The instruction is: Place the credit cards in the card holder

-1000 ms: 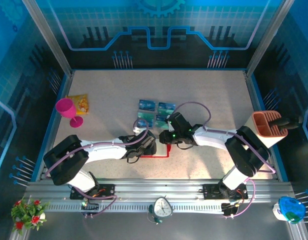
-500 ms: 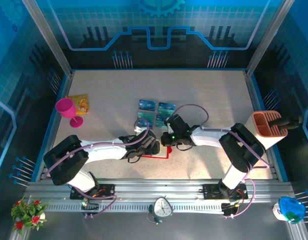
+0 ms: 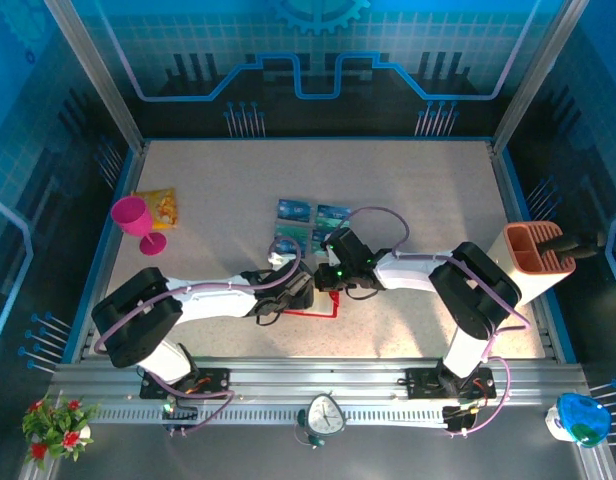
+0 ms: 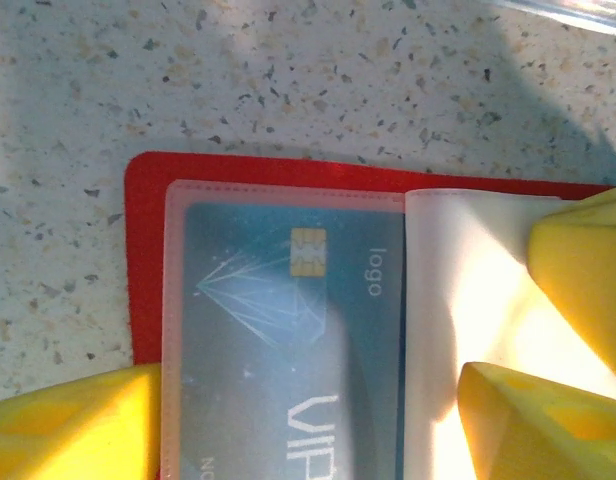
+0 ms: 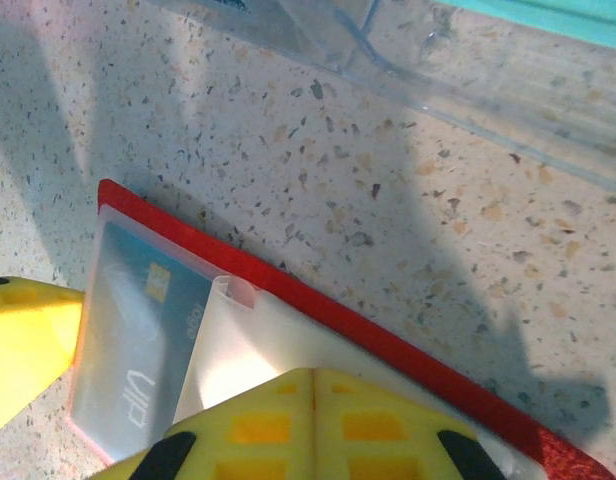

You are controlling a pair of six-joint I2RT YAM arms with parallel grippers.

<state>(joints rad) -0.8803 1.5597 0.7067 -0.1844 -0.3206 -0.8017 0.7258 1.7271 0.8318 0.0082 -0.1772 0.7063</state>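
The red card holder [image 3: 323,308] lies open on the table between both grippers. Its clear sleeve [image 4: 178,300] holds a blue credit card [image 4: 278,340] with a chip and "VIP" print. My left gripper [image 4: 306,420] is open, its yellow fingers [image 4: 68,425] straddling the sleeved card from above. My right gripper [image 5: 313,385] is shut, fingertips together and pressed on a pale flap of the sleeve [image 5: 233,350]; one of its fingers shows in the left wrist view as a yellow tip [image 4: 588,270]. More blue and teal credit cards [image 3: 313,225] lie just behind the grippers [image 3: 300,290] [image 3: 330,276].
A pink goblet [image 3: 135,220] and a yellow-orange packet [image 3: 158,205] sit at the left. An orange-brown slotted organizer [image 3: 536,250] stands at the right edge. A clear plastic edge [image 5: 388,60] lies just beyond the holder.
My right gripper has slid a little to the left along the holder, closer to the left gripper. The left gripper has barely moved.
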